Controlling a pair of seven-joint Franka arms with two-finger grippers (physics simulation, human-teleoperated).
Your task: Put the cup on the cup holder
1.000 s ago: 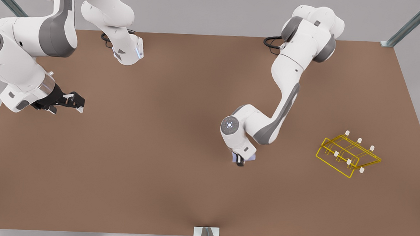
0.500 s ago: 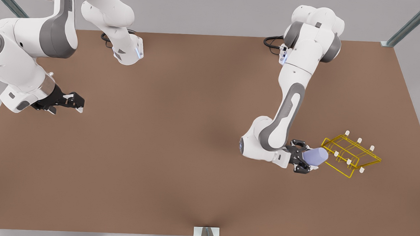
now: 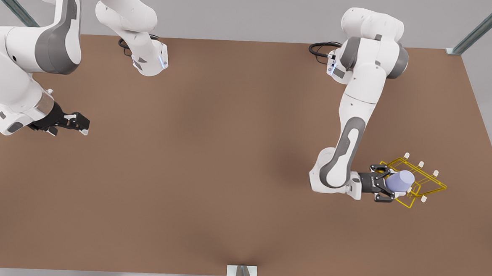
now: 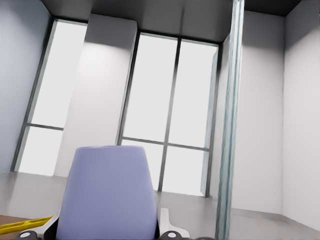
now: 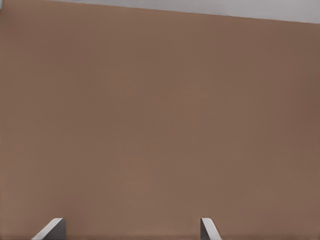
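The lavender-blue cup (image 3: 400,180) lies tipped on its side in my left gripper (image 3: 391,185), which is shut on it. The cup hangs over the near-left part of the yellow wire cup holder (image 3: 427,181) at the front view's right; whether it touches a prong I cannot tell. In the left wrist view the cup (image 4: 105,195) sits between the fingers, with a bit of yellow cup holder wire (image 4: 25,225) beside it. My right gripper (image 3: 80,125) waits open above the table at the front view's left, its fingertips (image 5: 52,227) wide apart over bare brown table.
The brown table (image 3: 211,161) spreads between the two arms. The arm bases stand along the far edge. Metal frame posts (image 3: 483,26) rise at the far corners, and a small bracket (image 3: 242,271) sits at the near edge's middle.
The left arm swung from the table's middle toward the front view's right, carrying the cup up and onto its side over the cup holder. The right gripper drifted slightly leftward.
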